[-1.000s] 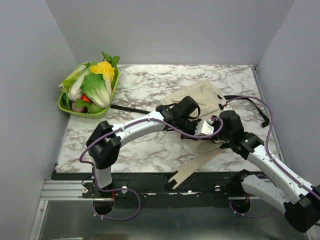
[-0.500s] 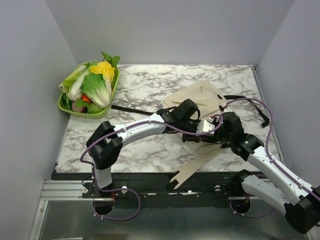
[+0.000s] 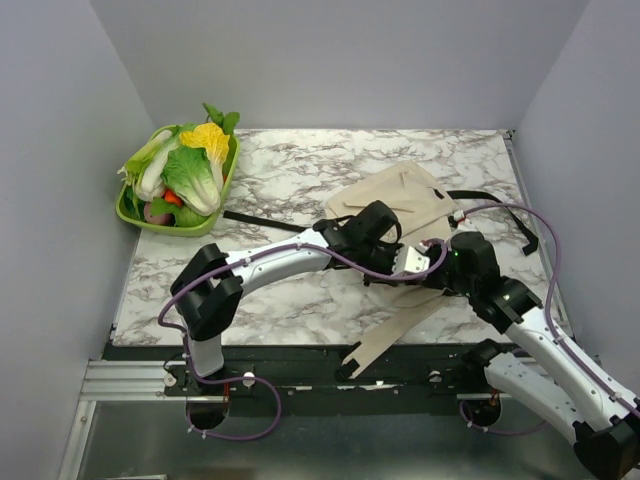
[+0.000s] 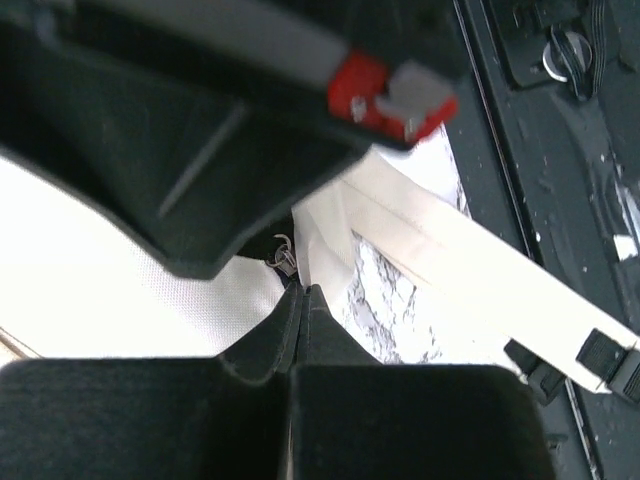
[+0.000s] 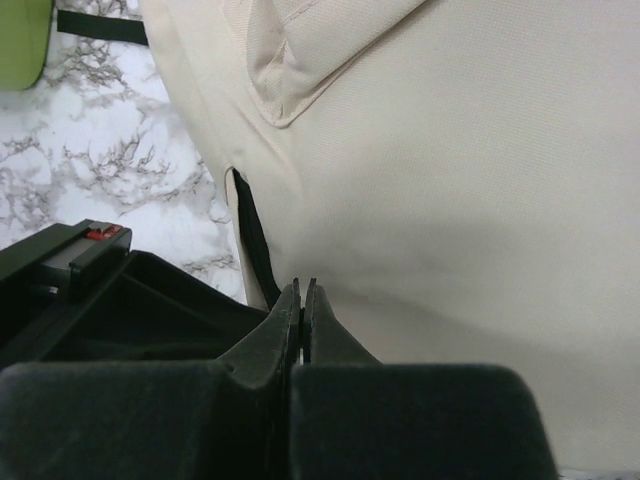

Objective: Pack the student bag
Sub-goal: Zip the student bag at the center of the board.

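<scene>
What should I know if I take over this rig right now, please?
Left pincer: shut, tips at the zipper pull of the student bag.
Right pincer: shut, at the bag's black-trimmed edge. Whether either pinches cloth is unclear.
Bag lies flat on the right half of the table, a long strap over the near edge.
Done: nothing visibly packed.
Left: open the bag, pack.

Bare marble table (image 3: 290,175) left of student bag (image 3: 400,195); vegetable tray (image 3: 128,214) far-left corner.
</scene>
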Robot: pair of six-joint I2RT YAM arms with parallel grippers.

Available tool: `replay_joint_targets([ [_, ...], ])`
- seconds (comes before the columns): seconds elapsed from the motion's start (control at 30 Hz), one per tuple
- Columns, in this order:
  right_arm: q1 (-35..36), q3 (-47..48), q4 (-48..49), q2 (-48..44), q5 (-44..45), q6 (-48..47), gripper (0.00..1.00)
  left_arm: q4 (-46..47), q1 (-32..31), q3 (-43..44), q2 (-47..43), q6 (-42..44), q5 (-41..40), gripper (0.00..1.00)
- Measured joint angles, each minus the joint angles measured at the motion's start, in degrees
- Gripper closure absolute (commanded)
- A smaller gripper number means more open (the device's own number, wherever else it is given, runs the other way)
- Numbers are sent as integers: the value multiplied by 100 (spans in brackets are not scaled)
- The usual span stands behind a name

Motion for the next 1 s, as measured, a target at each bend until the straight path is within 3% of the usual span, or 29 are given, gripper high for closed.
replay_joint_targets([
  [0.23,11,-46,-273,-354,-197,101,99,-640,459,-2,-177,885,212,100],
  [0.6,11,-326,-146,-544,-463,291,99,-1386,1370,0,-203,1585,531,100],
  [1.0,15,118,-92,125,-420,-175,99,-1941,1847,-87,-380,2339,348,100],
])
